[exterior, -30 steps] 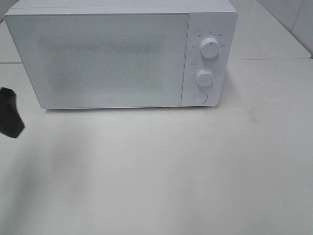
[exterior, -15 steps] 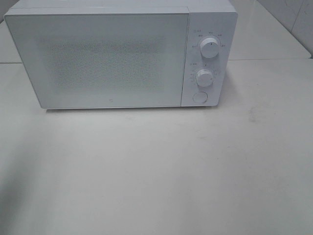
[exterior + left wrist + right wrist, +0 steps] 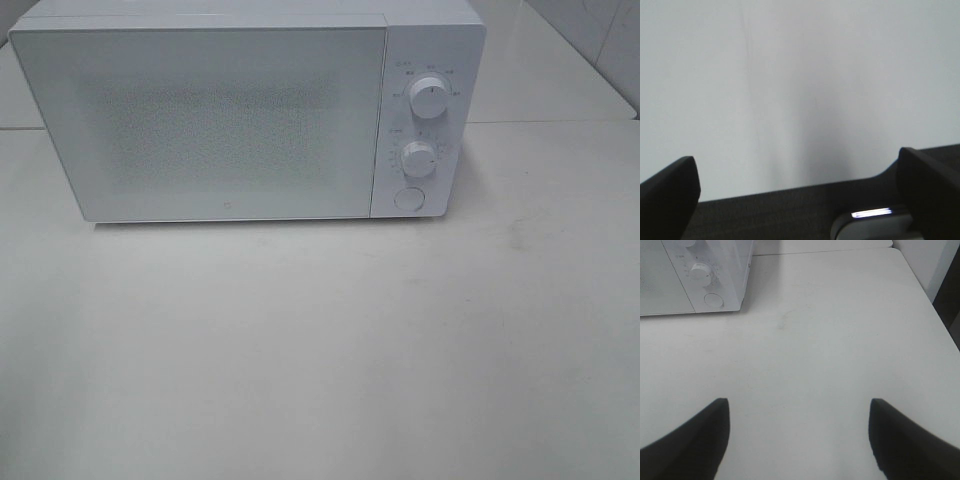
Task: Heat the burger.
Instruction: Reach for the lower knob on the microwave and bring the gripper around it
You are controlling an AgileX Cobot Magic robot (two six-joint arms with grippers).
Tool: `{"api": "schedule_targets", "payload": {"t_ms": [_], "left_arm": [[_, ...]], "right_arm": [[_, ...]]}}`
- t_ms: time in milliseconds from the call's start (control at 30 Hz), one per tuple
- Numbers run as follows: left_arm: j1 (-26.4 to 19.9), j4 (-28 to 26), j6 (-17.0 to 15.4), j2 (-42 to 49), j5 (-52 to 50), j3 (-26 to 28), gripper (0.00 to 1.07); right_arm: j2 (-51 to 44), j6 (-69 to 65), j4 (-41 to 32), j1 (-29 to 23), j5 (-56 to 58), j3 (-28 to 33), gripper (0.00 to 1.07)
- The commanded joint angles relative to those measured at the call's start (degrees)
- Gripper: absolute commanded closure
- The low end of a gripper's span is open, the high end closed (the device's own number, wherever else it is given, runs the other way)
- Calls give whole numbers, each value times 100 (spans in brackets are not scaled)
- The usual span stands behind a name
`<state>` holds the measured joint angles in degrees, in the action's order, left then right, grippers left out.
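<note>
The burger is out of view in every frame. A white microwave [image 3: 230,120] stands at the back of the table with its door shut; the door's frosted front hides the inside. It also shows in the right wrist view, as the microwave's control corner [image 3: 715,270]. My left gripper [image 3: 797,170] is open over a bare white surface, with nothing between its dark fingers [image 3: 670,195]. My right gripper [image 3: 799,407] is open above the table in front of and to the right of the microwave, holding nothing. Neither gripper shows in the exterior high view.
The microwave's panel carries two white knobs [image 3: 428,100] [image 3: 418,158] and a round button [image 3: 407,198]. The white table [image 3: 320,340] runs to a right edge [image 3: 935,310]. A dark strip with a small lit device [image 3: 872,225] lies under the left gripper.
One second ago a black gripper showed at the left edge of the exterior high view; it has moved out of that view. The microwave has not moved.
</note>
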<state>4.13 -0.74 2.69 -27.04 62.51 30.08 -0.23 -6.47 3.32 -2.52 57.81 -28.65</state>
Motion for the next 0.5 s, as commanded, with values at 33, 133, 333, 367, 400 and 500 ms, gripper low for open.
{"api": "schedule_targets", "payload": {"t_ms": [33, 133, 333, 367, 400, 500], "left_arm": [[-17, 74, -138, 241, -138, -52, 6], [-17, 172, -269, 894, -138, -52, 6], [-17, 166, -269, 1805, -138, -52, 6], [-17, 160, -269, 2080, -138, -52, 6], [-17, 160, -269, 2080, -138, -52, 6], [-17, 166, -269, 2406, -138, -52, 6]], "right_arm": [[-160, -63, 23, 46, -63, 0, 33], [-160, -63, 23, 46, -63, 0, 33], [-160, -63, 23, 46, -63, 0, 33], [-160, -63, 23, 46, -63, 0, 33], [-160, -63, 23, 46, -63, 0, 33], [-160, -63, 23, 46, -63, 0, 33]]}}
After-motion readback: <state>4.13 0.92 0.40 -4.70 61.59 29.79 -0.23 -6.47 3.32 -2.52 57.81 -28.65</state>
